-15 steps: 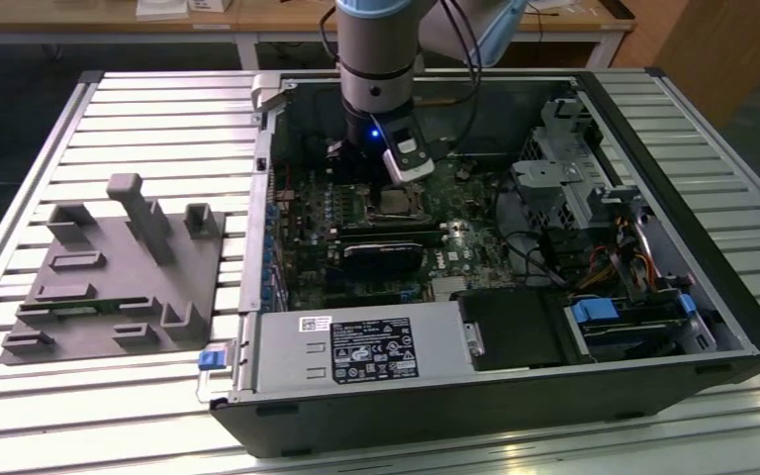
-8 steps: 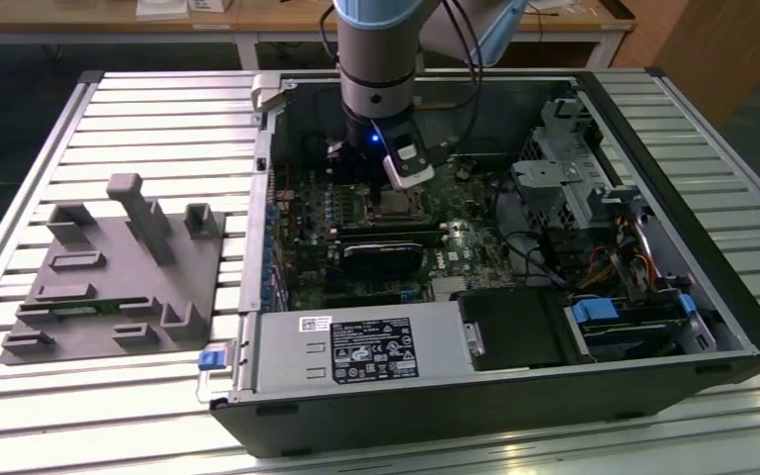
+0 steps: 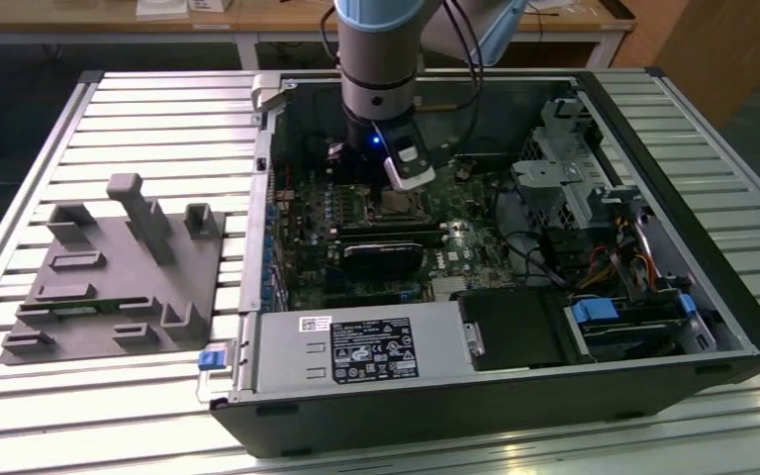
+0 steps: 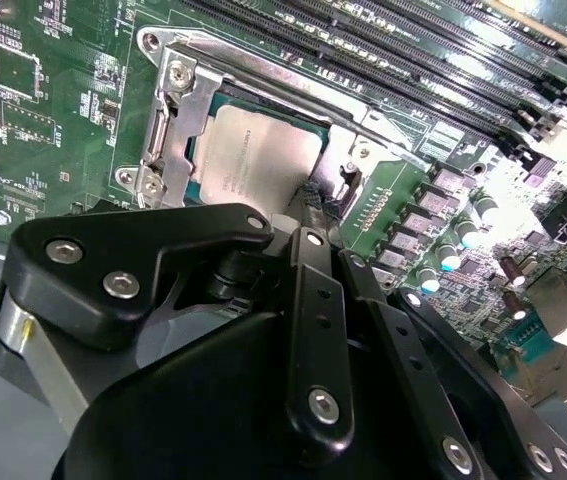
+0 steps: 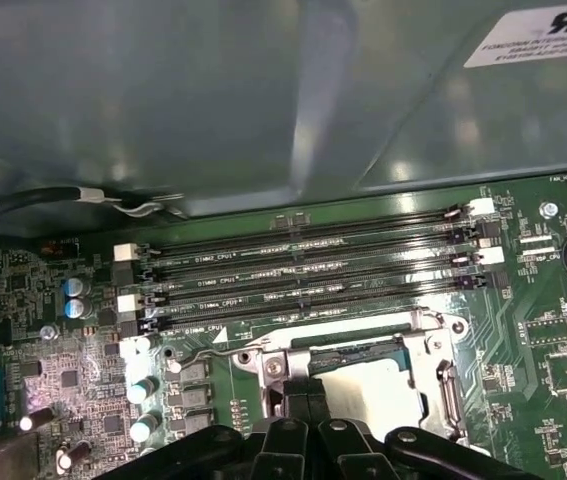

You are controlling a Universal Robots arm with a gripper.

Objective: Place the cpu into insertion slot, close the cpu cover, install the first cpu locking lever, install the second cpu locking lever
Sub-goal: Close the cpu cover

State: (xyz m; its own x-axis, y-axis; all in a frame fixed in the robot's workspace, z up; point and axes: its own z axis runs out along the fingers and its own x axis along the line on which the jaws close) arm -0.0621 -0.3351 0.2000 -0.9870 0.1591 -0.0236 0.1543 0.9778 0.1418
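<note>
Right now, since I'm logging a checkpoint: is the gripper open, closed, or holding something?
Gripper: closed, at the cpu cover's edge, nothing visibly held.

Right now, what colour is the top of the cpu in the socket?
Silver-grey metal. The cpu shows best in the second wrist view.

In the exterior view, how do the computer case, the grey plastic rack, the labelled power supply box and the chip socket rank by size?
1. computer case, clearly the largest
2. grey plastic rack
3. power supply box
4. chip socket, by far the smallest
</note>
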